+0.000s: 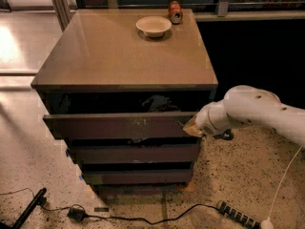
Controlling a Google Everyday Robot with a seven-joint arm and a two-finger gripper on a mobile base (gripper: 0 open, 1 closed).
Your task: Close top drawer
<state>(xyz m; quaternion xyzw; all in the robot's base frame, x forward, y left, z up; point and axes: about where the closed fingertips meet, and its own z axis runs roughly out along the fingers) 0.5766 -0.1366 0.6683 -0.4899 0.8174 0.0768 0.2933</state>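
The top drawer (114,126) is a wide dark grey-brown drawer with a flat handleless front. It stands out only a little from the cabinet (124,56), with a narrow dark gap above it. My gripper (190,126) is at the end of the white arm (257,109) that reaches in from the right. Its tip presses against the right end of the drawer front. Below are two similar dark drawer fronts, the middle drawer (136,153) and the bottom drawer (138,176).
A white bowl (153,26) and an orange can (175,12) stand at the back of the cabinet top. A black cable (143,218) and a power strip (238,215) lie on the speckled floor in front. A dark rod (28,208) lies at the lower left.
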